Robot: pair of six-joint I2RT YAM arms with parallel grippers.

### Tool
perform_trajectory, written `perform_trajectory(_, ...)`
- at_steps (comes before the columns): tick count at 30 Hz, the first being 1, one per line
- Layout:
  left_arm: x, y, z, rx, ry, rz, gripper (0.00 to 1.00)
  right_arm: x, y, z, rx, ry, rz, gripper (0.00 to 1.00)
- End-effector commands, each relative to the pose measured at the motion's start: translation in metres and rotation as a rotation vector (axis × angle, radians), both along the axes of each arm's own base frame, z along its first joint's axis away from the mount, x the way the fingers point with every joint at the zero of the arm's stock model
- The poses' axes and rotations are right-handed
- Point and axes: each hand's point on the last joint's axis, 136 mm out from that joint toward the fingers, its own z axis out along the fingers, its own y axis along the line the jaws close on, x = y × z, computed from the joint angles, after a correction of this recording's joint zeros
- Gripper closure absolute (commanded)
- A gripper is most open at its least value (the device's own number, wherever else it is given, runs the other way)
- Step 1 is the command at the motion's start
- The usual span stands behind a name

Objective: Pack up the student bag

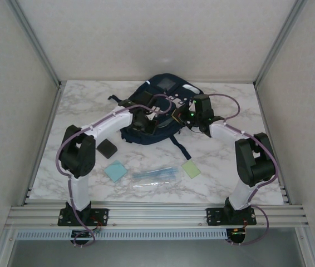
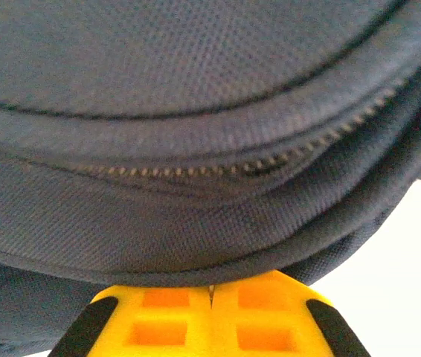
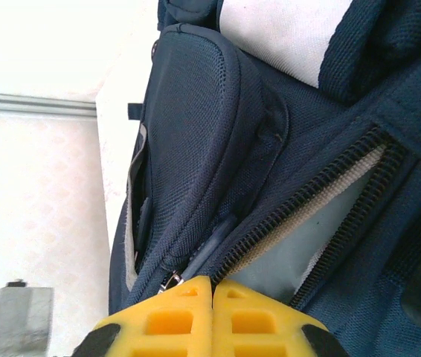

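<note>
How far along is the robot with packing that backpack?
Barely begun. Done: the zipper of the student bag is partly open. In hand: left gripper and right gripper are shut against the bag, the right by the zipper. To do: black square, blue square, pens and green square lie unpacked on the table.

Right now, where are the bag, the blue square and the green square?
student bag [image 1: 166, 84], top view, grey patch.
blue square [image 1: 116, 171], top view, centre.
green square [image 1: 191, 168], top view, centre.

Left hand [image 2: 210, 294] and right hand [image 3: 212, 286] are both clamped fully closed.
</note>
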Motion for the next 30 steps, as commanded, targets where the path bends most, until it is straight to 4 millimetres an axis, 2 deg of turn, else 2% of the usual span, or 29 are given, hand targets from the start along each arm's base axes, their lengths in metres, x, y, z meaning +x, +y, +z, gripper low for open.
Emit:
perform_trajectory(1, 0.002, 0.028, 0.018, 0.111, -0.076, -0.003, 1.0, 0.009, -0.011, 0.033, 0.019, -0.104, -0.012, 1.0)
perform_trajectory(4, 0.005, 0.056, 0.005, 0.216, -0.055, 0.046, 1.0, 0.009, -0.017, 0.035, 0.008, -0.107, -0.019, 1.0)
perform_trajectory(7, 0.011, 0.074, 0.005, 0.269, -0.067, 0.085, 1.0, 0.009, -0.023, 0.037, -0.003, -0.109, -0.027, 1.0)
perform_trajectory(12, 0.019, 0.091, 0.01, 0.27, -0.057, 0.11, 1.0, 0.013, -0.034, 0.039, -0.013, -0.113, -0.046, 1.0)
perform_trajectory(17, 0.03, 0.108, 0.003, 0.256, -0.04, 0.148, 1.0, 0.016, -0.043, 0.038, -0.023, -0.116, -0.061, 1.0)
perform_trajectory(19, 0.028, 0.098, 0.005, 0.185, -0.007, 0.14, 1.0, 0.018, -0.046, 0.038, -0.025, -0.114, -0.064, 1.0)
perform_trajectory(21, 0.022, 0.077, 0.014, 0.076, 0.014, 0.106, 1.0, 0.021, -0.048, 0.037, -0.035, -0.112, -0.065, 1.0)
perform_trajectory(24, 0.008, 0.032, 0.045, -0.127, 0.024, 0.019, 1.0, 0.029, -0.057, 0.034, -0.044, -0.106, -0.079, 1.0)
perform_trajectory(28, -0.005, -0.01, 0.073, -0.207, -0.007, -0.069, 1.0, 0.036, -0.062, 0.04, -0.023, -0.097, -0.081, 1.0)
perform_trajectory(30, -0.007, -0.027, 0.08, -0.239, -0.001, -0.088, 1.0, 0.031, -0.061, 0.043, -0.01, -0.08, -0.078, 0.87)
